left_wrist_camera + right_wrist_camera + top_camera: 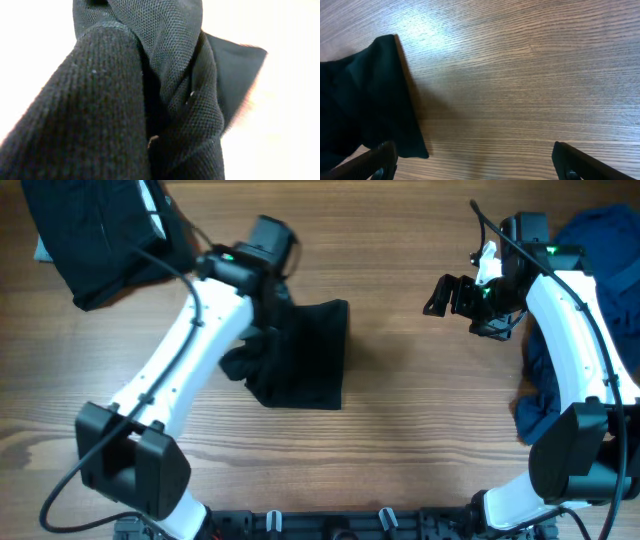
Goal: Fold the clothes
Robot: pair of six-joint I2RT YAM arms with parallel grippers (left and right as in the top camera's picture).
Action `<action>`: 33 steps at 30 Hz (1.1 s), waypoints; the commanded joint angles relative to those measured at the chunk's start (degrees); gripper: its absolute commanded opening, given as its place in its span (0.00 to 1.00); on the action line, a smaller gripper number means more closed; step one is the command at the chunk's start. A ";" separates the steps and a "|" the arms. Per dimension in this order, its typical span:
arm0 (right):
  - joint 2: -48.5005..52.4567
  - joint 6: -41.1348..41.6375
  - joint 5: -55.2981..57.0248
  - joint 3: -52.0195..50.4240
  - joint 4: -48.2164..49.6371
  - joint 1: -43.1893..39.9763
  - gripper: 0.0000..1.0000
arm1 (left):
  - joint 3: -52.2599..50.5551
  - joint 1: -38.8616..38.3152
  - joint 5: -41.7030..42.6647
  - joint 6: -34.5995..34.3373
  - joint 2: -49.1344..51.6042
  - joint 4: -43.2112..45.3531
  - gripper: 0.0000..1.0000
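A plain black shirt [310, 355] lies partly folded in the middle of the table. Its left side is bunched up around my left gripper [262, 338]. In the left wrist view black knit fabric [125, 100] fills the frame right against the camera and hides the fingers; the gripper is shut on this shirt. My right gripper [445, 295] hangs open over bare wood to the right of the shirt. Its two fingertips [380, 161] stand wide apart with nothing between them, and the shirt's corner [370, 100] shows at the left of that view.
A heap of dark blue clothes [600, 240] lies at the right edge behind the right arm. Another black garment [95, 240] sits at the top left corner. The wooden table [420, 410] shows between the shirt and the right arm.
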 commanded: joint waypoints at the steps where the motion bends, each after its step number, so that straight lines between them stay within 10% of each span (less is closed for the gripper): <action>1: -0.83 -1.11 0.31 0.44 -0.17 0.13 1.00 | 1.01 -6.19 -0.59 -4.92 0.63 2.56 0.25; 4: -0.83 -1.29 0.31 0.44 -0.42 0.15 1.00 | 1.01 -9.20 -3.21 -4.92 1.31 3.41 0.65; 17: -0.83 -2.67 -2.49 0.44 -0.02 0.13 1.00 | 1.66 -10.95 -9.38 -4.70 2.25 0.61 0.71; 23: -0.83 -6.73 -14.78 0.44 2.01 0.20 1.00 | 4.98 -2.82 -17.05 -4.72 -4.52 -7.13 1.00; 27: -0.83 -13.20 -31.45 0.44 4.13 2.49 0.99 | 4.98 7.89 -16.55 -4.72 -10.21 -9.42 1.00; 33: -0.39 -5.38 -33.20 0.44 14.62 13.75 0.65 | 4.92 18.05 -13.44 -4.70 -11.52 -12.37 1.00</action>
